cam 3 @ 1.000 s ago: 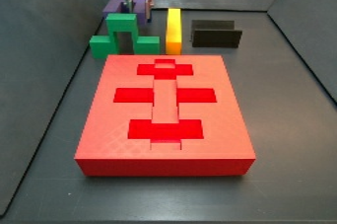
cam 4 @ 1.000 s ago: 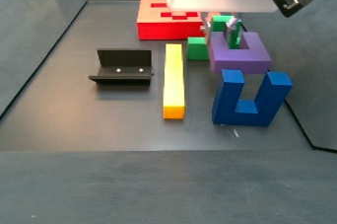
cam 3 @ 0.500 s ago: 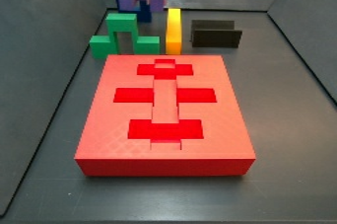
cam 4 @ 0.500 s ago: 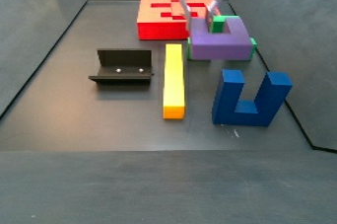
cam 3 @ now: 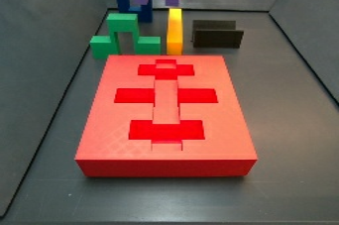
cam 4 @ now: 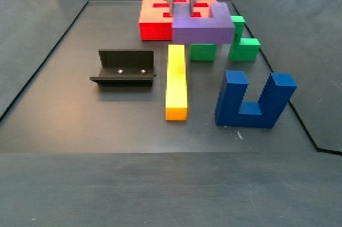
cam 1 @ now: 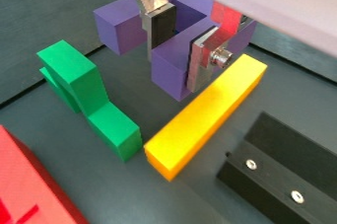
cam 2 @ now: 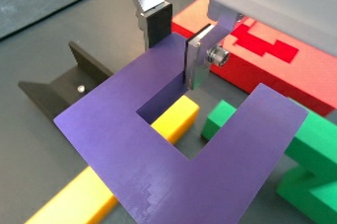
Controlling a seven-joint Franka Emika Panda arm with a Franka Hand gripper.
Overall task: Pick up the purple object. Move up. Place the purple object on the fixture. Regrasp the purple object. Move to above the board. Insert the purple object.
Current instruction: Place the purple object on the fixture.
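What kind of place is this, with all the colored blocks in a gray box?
Probably a robot test bench for fitting blocks into slots. A gripper holds a purple object off the floor, near a red board with cut-out slots and a black fixture.

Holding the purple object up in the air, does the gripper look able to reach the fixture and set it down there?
Probably yes. The gripper holds the purple object aloft, and nothing stands on the fixture; only the low yellow bar lies between.
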